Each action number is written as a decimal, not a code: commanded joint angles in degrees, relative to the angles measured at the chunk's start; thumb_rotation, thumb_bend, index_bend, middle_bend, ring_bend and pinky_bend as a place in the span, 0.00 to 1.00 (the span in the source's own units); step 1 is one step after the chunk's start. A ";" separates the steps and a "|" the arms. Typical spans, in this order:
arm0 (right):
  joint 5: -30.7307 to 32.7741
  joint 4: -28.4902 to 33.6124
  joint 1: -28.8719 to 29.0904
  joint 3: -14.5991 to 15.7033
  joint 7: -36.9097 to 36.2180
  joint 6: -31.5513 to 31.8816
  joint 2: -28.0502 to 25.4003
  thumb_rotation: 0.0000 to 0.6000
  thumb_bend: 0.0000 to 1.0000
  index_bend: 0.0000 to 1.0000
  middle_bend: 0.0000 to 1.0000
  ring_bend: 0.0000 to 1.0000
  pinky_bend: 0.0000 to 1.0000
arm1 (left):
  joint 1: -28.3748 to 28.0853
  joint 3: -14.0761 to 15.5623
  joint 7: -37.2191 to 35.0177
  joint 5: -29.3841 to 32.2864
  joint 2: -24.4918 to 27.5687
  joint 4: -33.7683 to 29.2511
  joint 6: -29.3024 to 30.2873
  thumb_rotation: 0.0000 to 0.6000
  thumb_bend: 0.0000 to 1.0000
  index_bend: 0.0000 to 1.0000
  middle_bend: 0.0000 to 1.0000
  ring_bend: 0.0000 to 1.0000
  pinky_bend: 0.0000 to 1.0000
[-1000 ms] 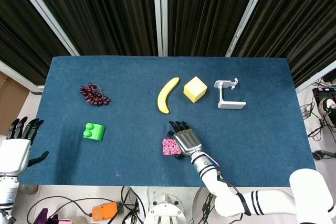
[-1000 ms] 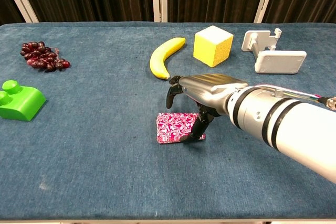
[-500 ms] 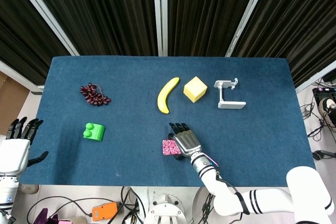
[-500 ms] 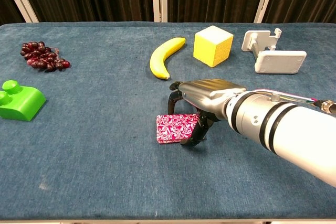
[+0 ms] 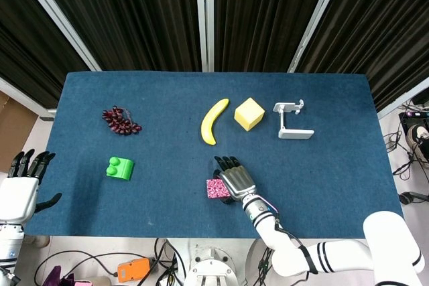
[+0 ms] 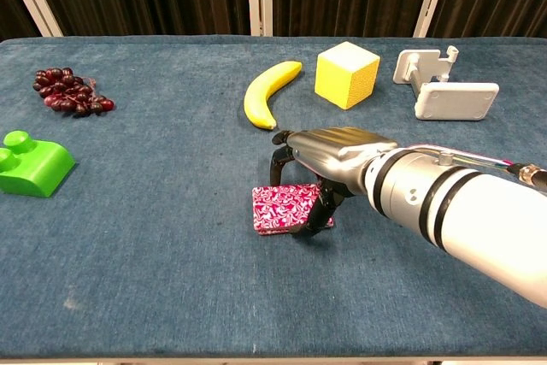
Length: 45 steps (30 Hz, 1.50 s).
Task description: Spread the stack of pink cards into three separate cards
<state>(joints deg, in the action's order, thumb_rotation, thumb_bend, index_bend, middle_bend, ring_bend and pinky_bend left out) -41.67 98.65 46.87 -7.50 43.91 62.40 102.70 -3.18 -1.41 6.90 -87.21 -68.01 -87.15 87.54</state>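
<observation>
The pink patterned card stack (image 6: 285,208) lies flat on the blue table near its front edge, also seen in the head view (image 5: 215,187). My right hand (image 6: 338,153) hovers palm down over the stack's right half. Its thumb (image 6: 321,209) rests on the stack's near right edge, and its fingertips (image 6: 278,158) curl down just beyond the far edge. The cards look like one pile, with no card lying apart. The same hand shows in the head view (image 5: 236,179). My left hand (image 5: 18,191) stays off the table's left edge, fingers spread and empty.
A banana (image 6: 267,93), a yellow cube (image 6: 346,74) and a white phone stand (image 6: 444,87) lie behind the hand. Dark grapes (image 6: 68,93) and a green block (image 6: 30,164) sit at the far left. Bare blue cloth (image 6: 154,237) lies left of the cards.
My right hand has edged slightly left, and the card stack has shifted a little left under its thumb. The left hand has stayed put.
</observation>
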 commanded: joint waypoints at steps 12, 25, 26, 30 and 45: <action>-1.92 0.30 0.11 -2.62 -2.61 0.83 -5.54 1.00 0.50 0.50 0.08 0.00 0.00 | 0.07 0.00 0.03 -0.12 0.03 -0.13 0.19 1.00 0.08 0.13 0.12 0.02 0.05; -1.57 -8.57 2.89 -1.87 -2.15 -3.95 -6.31 1.00 0.50 0.47 0.08 0.00 0.00 | -0.02 0.03 0.55 0.10 0.09 -0.70 -0.21 1.00 0.08 0.13 0.12 0.02 0.05; -1.57 -9.10 2.96 -1.79 -2.27 -4.14 -6.13 1.00 0.50 0.47 0.08 0.00 0.00 | -0.04 0.05 0.61 0.12 0.09 -0.73 -0.29 1.00 0.08 0.13 0.12 0.02 0.05; -1.05 -10.92 3.28 -1.41 -2.52 -5.13 -5.69 1.00 0.50 0.44 0.08 0.00 0.00 | -0.14 0.01 0.87 0.24 0.13 -0.90 -0.49 1.00 0.08 0.13 0.12 0.02 0.05; -1.92 -7.71 3.13 1.04 -1.81 -5.07 -8.30 1.00 0.50 0.27 0.06 0.00 0.00 | -0.22 -0.01 1.40 0.14 0.27 -1.23 -0.43 1.00 0.08 0.13 0.12 0.02 0.05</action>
<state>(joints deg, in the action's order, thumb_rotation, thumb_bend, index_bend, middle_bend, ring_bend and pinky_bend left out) -42.86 89.88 50.25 -6.81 42.24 56.87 95.14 -3.41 -1.42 8.30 -87.08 -67.74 -88.38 87.11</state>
